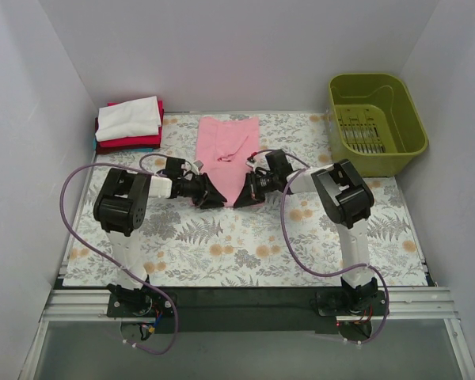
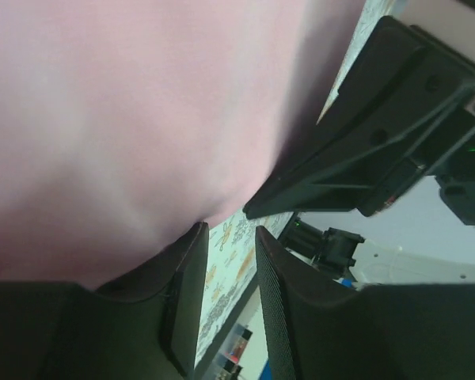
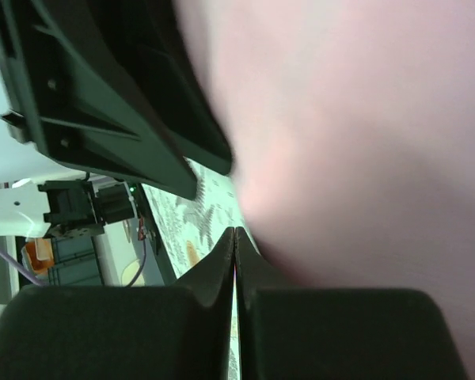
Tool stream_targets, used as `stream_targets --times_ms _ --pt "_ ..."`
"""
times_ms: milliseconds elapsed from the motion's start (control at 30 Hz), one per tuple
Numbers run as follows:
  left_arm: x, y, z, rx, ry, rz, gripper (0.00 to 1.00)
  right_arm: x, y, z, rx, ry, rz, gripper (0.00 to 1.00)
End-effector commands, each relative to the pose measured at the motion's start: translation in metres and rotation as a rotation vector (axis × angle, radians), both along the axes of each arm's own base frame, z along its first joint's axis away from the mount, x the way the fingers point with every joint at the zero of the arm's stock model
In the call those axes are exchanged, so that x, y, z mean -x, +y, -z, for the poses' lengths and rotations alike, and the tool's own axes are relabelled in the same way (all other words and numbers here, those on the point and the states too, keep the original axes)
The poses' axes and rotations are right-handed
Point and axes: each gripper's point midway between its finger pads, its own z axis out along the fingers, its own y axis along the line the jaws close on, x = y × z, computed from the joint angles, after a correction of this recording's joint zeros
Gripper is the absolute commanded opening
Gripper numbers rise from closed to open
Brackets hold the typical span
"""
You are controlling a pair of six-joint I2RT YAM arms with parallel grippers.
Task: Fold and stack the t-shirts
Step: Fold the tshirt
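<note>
The light pink t-shirt (image 1: 226, 142) lies at the back centre of the floral table cloth, its near hem drawn up towards both grippers. My left gripper (image 1: 210, 196) is at the hem's left side. In the left wrist view it (image 2: 228, 229) is open by a narrow gap, with pink cloth (image 2: 127, 119) resting on the outside of one finger and nothing between the jaws. My right gripper (image 1: 248, 190) is at the hem's right side. In the right wrist view it (image 3: 235, 231) is shut, and the pink cloth (image 3: 356, 119) meets its fingertips. Folded white, red and teal shirts (image 1: 129, 123) are stacked at the back left.
An olive-green plastic basket (image 1: 412, 134) stands at the back right. The two grippers face each other only a few centimetres apart. White walls enclose the table on three sides. The floral cloth (image 1: 245, 245) covers the table.
</note>
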Motion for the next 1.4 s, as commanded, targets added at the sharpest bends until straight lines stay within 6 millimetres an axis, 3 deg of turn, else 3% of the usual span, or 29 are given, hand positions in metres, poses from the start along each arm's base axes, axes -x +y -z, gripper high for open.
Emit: stream_targets --times_ms 0,167,267,433,567,600,700,800,867,900,1033,1200,1267,1367 --pt "-0.001 0.032 0.025 -0.083 0.059 -0.110 0.30 -0.002 -0.021 0.029 0.047 0.007 0.043 0.01" --pt "0.012 0.049 0.022 -0.020 0.099 -0.134 0.29 0.006 -0.052 0.057 0.097 0.057 0.085 0.01" --pt "0.020 0.050 0.012 0.023 0.103 -0.125 0.31 0.011 -0.062 0.059 0.109 0.051 0.084 0.01" --pt "0.028 0.043 -0.018 0.117 0.051 -0.061 0.33 0.009 -0.062 0.048 0.093 0.020 0.073 0.01" --pt "0.025 0.041 -0.044 0.144 -0.017 -0.035 0.34 0.012 -0.044 -0.011 -0.064 -0.070 -0.047 0.01" --pt "0.025 0.040 -0.048 0.148 -0.027 -0.032 0.34 0.011 -0.037 -0.038 -0.110 -0.131 -0.077 0.02" --pt "0.023 0.036 -0.066 0.171 -0.069 -0.012 0.34 0.017 -0.025 -0.084 -0.175 -0.225 -0.126 0.09" --pt "0.017 0.039 -0.076 0.147 -0.137 -0.009 0.34 0.014 -0.011 -0.092 -0.169 -0.281 -0.134 0.13" --pt "0.016 0.045 -0.069 0.103 -0.142 -0.011 0.34 0.010 -0.004 -0.082 -0.151 -0.290 -0.136 0.13" --pt "0.015 0.048 -0.063 0.092 -0.129 -0.017 0.34 0.009 -0.003 -0.066 -0.132 -0.261 -0.136 0.12" --pt "0.011 0.067 -0.040 0.034 -0.107 -0.049 0.34 0.003 -0.001 -0.035 -0.090 -0.232 -0.128 0.11" --pt "0.016 0.084 -0.002 -0.025 -0.024 -0.084 0.33 0.003 -0.012 0.013 0.002 -0.229 -0.129 0.11" --pt "0.014 0.099 0.006 -0.036 -0.005 -0.131 0.33 0.003 -0.020 0.028 0.062 -0.224 -0.120 0.11" --pt "0.018 0.098 0.010 -0.021 0.020 -0.126 0.33 0.002 -0.030 0.045 0.120 -0.227 -0.121 0.11"
